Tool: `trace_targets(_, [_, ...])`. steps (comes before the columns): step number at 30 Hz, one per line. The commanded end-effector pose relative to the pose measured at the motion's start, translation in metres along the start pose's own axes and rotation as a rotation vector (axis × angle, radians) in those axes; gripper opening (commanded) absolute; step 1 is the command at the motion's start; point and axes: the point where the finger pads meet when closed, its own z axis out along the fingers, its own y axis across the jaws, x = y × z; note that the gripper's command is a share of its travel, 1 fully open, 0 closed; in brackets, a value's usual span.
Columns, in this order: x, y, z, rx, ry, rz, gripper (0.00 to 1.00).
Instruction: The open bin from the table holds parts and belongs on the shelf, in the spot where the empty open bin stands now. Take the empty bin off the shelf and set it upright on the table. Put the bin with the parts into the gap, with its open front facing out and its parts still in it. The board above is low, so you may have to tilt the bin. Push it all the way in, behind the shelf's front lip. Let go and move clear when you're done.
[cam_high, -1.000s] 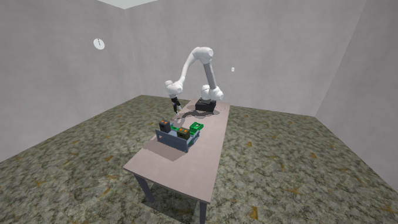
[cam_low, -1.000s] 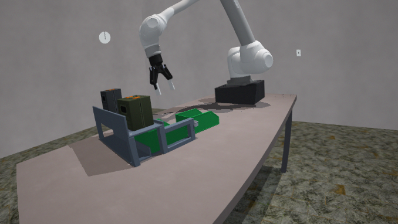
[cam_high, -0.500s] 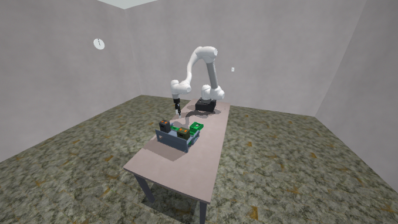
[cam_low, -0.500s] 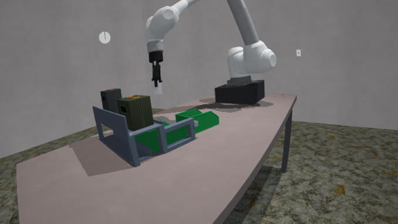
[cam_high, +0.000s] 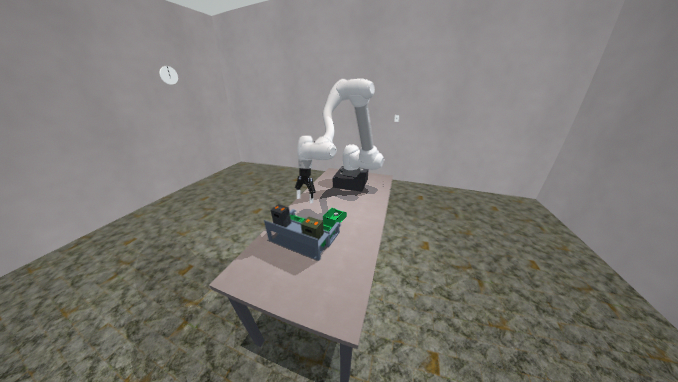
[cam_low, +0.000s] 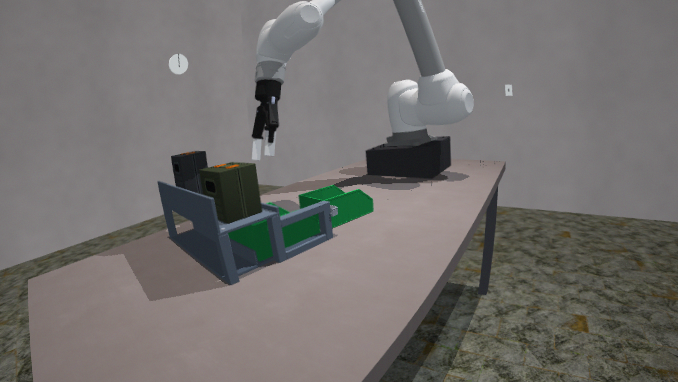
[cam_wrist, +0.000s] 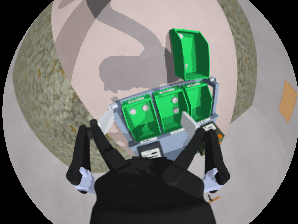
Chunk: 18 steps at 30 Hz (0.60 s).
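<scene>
Pinkish, the desk (cam_high: 310, 305) (cam_low: 200, 325) (cam_wrist: 142, 15) bore a blue-grey shelf (cam_high: 292, 241) (cam_low: 187, 202) (cam_wrist: 175, 142). Higher up, the pincer (cam_high: 305, 197) (cam_low: 263, 149) (cam_wrist: 147, 116) hung wide open, gripping nothing. Green bins (cam_wrist: 167, 120) filled the shelf's row; the parts bin (cam_high: 335, 216) (cam_low: 352, 207) (cam_wrist: 192, 55) sat on the desk, just beyond its front.

No words or numbers are proving legible. Beneath the open gripper (cam_high: 305, 198) (cam_low: 263, 154) (cam_wrist: 147, 116), pale labels are lining the shelf (cam_wrist: 172, 143) edge, their print blurring. White labels with dark, unreadable markings are also showing on the black box (cam_wrist: 142, 149) (cam_high: 280, 216) (cam_low: 187, 172) and the olive box (cam_wrist: 204, 145) (cam_high: 312, 228) (cam_low: 230, 192).
</scene>
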Motion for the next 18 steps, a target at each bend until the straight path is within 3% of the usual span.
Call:
trace_targets(1, [-0.01,0.019,-0.001,-0.015,-0.05,-0.11,1.0])
trace_targets(18, [-0.027,0.055,-0.007,-0.025,-0.134,-0.294,1.0])
